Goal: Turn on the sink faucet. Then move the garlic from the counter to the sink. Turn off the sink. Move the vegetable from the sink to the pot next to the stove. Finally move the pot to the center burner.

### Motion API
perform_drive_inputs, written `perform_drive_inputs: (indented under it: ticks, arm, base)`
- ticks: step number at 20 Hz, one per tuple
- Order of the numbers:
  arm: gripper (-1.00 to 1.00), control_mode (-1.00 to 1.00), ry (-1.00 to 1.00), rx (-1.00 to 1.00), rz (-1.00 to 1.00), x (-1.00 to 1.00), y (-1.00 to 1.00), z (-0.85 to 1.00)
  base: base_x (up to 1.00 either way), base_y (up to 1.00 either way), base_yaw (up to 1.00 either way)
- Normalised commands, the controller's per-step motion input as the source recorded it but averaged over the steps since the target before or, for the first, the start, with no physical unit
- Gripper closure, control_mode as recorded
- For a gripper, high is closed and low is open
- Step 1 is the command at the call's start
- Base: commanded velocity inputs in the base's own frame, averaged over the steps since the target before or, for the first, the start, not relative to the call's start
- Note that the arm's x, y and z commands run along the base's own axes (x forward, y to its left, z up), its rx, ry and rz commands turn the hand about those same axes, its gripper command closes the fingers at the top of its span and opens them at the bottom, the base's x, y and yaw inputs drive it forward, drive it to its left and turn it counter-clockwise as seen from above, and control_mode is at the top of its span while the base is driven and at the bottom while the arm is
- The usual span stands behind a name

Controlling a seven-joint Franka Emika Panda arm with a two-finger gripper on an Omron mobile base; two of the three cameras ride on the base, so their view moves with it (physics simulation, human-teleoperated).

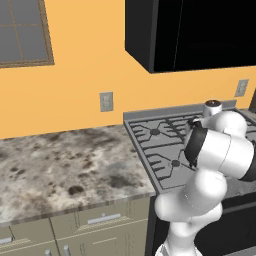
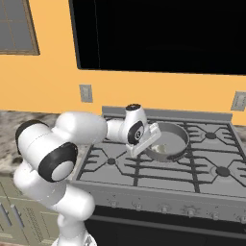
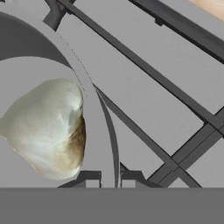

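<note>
Granite-speckled surface is lying off to my left, and the grey stove is stretching away to the right of it. I am reaching across the grates with my arm, and my jaws are clenching the thin rim of the pot; in the hand view the wall is passing straight between my two fingertips. Just left of that wall, inside the pot, the garlic is resting on the pale floor, a lumpy off-white bulb with a brownish patch on one side. Right of the wall, dark grate bars are crossing the flat cooktop.

I am judging that the last step is in hand: the vegetable is already in the pot, and the pot is being carried by its rim over the stove. It is sitting close to the middle of the cooktop, though I cannot tell whether it is centred on the burner. Next I should be settling it squarely on the centre grate, then loosening my grip and lifting clear without tipping the rim.
</note>
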Motion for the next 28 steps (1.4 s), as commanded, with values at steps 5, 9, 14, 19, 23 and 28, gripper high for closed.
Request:
perform_drive_inputs:
  ticks: [5,9,14,19,23,28]
  arm:
    - [1.00,-1.00,0.00,0.00,0.02,0.17,-0.13,-0.10]
    - [1.00,-1.00,0.00,0.00,0.01,0.20,-0.02,-0.15]
    - [1.00,-1.00,0.00,0.00,0.02,0.21,0.00,-0.16]
    - [1.00,-1.00,0.00,0.00,0.02,0.16,-0.01,-0.19]
    - [1.00,-1.00,0.00,0.00,0.02,0.14,0.00,-0.19]
    - [1.00,-1.00,0.00,0.00,0.01,0.18,-0.02,-0.15]
  base:
    - [0.00,0.00,0.00]
    - [0.00,0.00,0.00]
    - [0.00,0.00,0.00]
    - [0.00,0.00,0.00]
    - [0.00,0.00,0.00]
    - [0.00,0.00,0.00]
